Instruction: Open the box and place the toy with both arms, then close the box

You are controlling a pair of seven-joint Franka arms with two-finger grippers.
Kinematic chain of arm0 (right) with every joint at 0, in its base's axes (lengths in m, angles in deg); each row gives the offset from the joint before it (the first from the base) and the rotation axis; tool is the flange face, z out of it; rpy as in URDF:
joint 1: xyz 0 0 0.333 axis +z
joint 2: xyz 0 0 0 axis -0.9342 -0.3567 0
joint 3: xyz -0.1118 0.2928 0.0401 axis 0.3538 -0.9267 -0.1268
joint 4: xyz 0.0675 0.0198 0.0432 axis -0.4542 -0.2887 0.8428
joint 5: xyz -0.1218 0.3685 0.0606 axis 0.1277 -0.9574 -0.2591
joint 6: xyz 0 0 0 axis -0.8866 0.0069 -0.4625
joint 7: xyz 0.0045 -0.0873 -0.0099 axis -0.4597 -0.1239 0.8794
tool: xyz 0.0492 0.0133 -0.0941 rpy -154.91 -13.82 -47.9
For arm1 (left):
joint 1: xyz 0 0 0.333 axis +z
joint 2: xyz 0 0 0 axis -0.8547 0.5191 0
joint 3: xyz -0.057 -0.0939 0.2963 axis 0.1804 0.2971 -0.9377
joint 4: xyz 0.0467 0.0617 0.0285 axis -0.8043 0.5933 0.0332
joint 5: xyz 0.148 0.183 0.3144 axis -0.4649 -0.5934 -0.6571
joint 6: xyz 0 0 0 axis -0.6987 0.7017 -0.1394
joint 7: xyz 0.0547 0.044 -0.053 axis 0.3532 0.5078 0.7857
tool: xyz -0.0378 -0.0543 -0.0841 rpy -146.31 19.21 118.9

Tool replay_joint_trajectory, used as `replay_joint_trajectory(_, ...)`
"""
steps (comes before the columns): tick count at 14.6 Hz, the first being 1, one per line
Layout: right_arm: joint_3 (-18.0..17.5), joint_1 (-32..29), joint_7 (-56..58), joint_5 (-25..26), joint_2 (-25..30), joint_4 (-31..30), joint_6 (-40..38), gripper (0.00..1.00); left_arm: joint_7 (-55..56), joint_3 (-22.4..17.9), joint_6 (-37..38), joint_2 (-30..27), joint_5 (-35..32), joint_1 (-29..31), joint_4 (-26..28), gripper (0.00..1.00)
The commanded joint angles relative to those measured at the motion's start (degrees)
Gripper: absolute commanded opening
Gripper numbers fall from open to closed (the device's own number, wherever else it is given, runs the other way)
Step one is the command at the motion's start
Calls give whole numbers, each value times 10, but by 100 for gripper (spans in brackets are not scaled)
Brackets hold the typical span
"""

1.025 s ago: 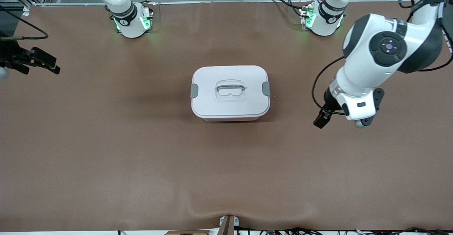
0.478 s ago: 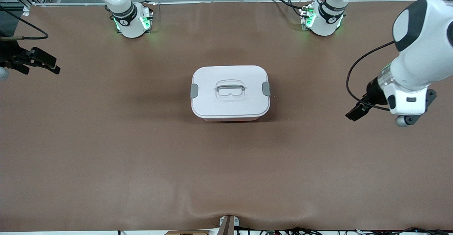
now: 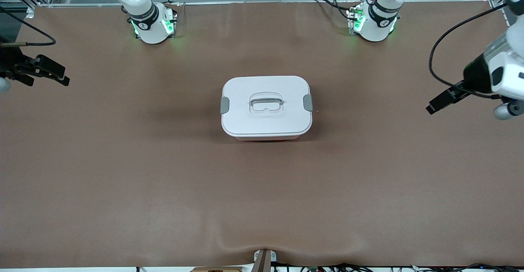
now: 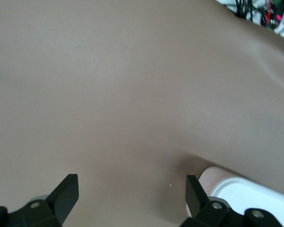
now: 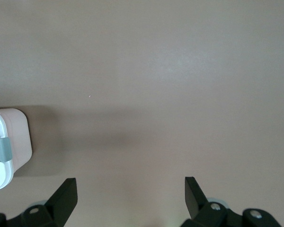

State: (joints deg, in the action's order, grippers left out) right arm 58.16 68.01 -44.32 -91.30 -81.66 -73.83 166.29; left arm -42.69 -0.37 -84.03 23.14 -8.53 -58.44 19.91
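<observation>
I'm looking down at the brown tabletop (image 3: 123, 173), and the box (image 3: 266, 107) sits on it about midway between the two arms' ends, lid (image 3: 266, 118) on, grey side clips (image 3: 224, 105) at both short sides, the recessed handle (image 3: 266, 102) in the middle of the lid. I can't see the toy in any view. The left gripper (image 3: 440, 102) hangs over the tabletop at the left arm's end, well apart from the box, its fingers (image 4: 66, 191) spread wide with nothing between them. The right gripper (image 3: 51, 73) hangs over the right arm's end of the tabletop, also well apart from the box, fingers (image 5: 66, 194) wide and empty.
</observation>
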Motion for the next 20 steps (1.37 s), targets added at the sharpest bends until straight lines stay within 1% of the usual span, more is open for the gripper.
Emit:
replay_joint_trajectory(1,-2,-3,5,3,-1,3,1,100,-45,-29,15,-14,13,-14,4,100)
replay_joint_trajectory(3,-2,-3,5,3,-1,3,1,100,-49,-26,38,-26,3,-25,4,100)
replay_joint_trajectory(6,-2,-3,5,3,-1,3,1,100,-62,-22,69,-41,-2,-24,8,100)
replay_joint_trajectory(10,-2,-3,5,3,-1,3,1,100,-79,2,101,-61,-35,-18,9,100)
replay_joint_trajectory(14,-1,-4,5,3,-1,3,1,100,-103,18,102,-67,-61,-16,10,100)
replay_joint_trajectory(20,-1,-5,5,3,-1,3,1,100,-129,13,95,-62,-78,-15,8,100)
